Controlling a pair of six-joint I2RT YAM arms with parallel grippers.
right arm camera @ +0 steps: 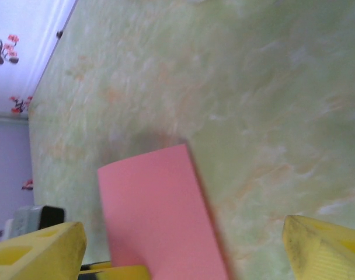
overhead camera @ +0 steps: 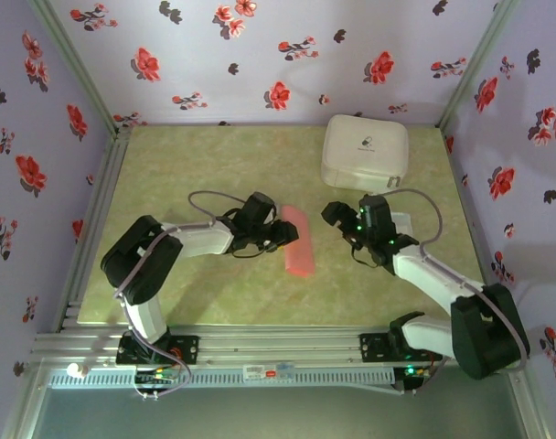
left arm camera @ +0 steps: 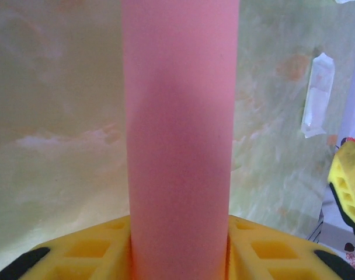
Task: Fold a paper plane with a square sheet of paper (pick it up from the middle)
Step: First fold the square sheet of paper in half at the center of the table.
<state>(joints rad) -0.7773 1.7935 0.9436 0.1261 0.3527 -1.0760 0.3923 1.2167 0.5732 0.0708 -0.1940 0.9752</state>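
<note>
The square sheet of paper [overhead camera: 297,240] is salmon-red and bowed into a narrow, rounded strip at the middle of the table. My left gripper [overhead camera: 274,234] comes at it from the left and is shut on it. In the left wrist view the paper [left arm camera: 178,146] rises as a curved column squeezed between the two yellow fingers [left arm camera: 78,251] of that gripper [left arm camera: 178,256]. My right gripper [overhead camera: 336,218] hovers just right of the strip, open. In the right wrist view the paper's end [right arm camera: 157,216] lies between its wide-spread fingertips [right arm camera: 183,230], closer to the left finger [right arm camera: 43,251], touching neither.
A white rounded-square case [overhead camera: 365,152] sits at the back right of the green mat [overhead camera: 187,174]. Floral walls close in the back and both sides. A yellow finger of the right gripper [left arm camera: 347,186] shows at the right edge of the left wrist view.
</note>
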